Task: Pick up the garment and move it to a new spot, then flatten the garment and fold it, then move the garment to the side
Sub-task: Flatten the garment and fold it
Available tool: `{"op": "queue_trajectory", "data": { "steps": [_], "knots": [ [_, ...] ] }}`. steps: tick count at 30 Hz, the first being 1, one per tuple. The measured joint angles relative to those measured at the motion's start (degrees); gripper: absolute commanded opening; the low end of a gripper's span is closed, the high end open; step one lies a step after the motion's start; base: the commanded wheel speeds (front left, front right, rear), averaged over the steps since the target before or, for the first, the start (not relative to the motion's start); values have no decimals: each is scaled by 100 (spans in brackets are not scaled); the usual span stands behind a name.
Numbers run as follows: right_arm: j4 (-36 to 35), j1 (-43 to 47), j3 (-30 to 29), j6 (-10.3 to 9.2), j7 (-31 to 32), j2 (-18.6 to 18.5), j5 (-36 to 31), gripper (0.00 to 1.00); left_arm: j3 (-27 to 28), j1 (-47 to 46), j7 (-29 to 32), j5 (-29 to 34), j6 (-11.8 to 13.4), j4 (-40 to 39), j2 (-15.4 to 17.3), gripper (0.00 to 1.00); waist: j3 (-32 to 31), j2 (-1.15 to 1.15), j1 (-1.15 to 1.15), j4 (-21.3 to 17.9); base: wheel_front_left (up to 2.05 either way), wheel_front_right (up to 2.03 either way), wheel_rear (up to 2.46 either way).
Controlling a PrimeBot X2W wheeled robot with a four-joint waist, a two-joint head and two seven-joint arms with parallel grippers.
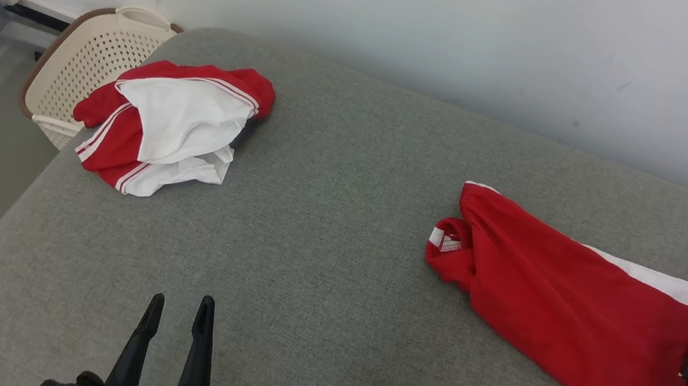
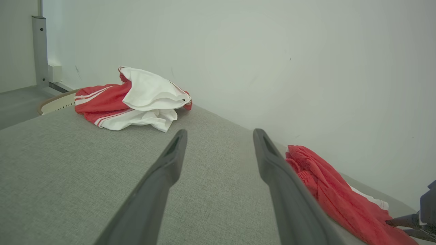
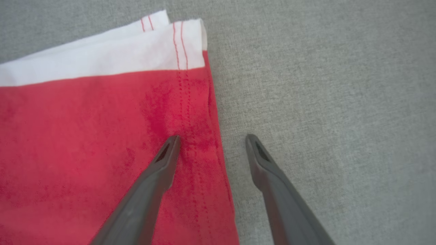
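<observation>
A wide grey woven upholstered surface runs up to a white wall on its far side. The red garment with a white panel along its far edge lies spread on the right part of this surface, with its bunched elastic end pointing left and its hemmed end to the right.

The right gripper is at that hemmed end. Its two dark fingers are spread apart and straddle the side edge of the cloth, one over the red fabric and the other over bare grey surface. Whether the tips touch down cannot be told.

The left gripper hovers over the near left part of the surface, its fingers also parted, with nothing between them.

At the far left corner a second red-and-white garment, crumpled in a heap, sits well apart from the first. A cream perforated plastic basket stands just beyond it, off the surface's edge.
</observation>
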Motion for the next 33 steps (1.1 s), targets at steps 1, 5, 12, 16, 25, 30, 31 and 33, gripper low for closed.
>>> {"op": "queue_trajectory", "data": {
  "steps": [1,5,12,16,25,30,31,33],
  "knots": [
    [31,-39,-27,0,-13,-21,-11,100,-24,-14,0,88,-8,-24,40,100,42,0,0,30,0,0,0],
    [212,-213,-123,-1,-103,-89,-30,100,-149,-79,0,387,-108,-58,177,100,188,0,0,133,0,0,0],
    [750,-653,-225,-37,-223,-66,247,100,-182,-241,0,560,-125,-51,283,100,361,-1,-1,205,0,0,0],
    [956,-711,-171,-41,-353,-93,264,49,-179,-258,0,563,-124,-20,283,100,353,0,-1,228,0,0,0],
    [756,-610,-253,2,-688,-80,-155,0,-221,-255,10,514,-99,99,264,100,214,0,0,279,0,0,0],
    [797,-660,-282,0,-650,24,-185,0,-237,-243,26,471,-62,123,246,100,93,0,-1,304,0,0,0],
    [847,-703,-257,1,-647,90,-168,0,-238,-234,27,460,-48,123,242,100,56,0,0,311,0,0,0],
    [954,-817,-171,1,-695,207,-77,0,-243,-207,49,449,-41,133,240,100,-21,0,-1,326,0,0,0]
  ]
}}
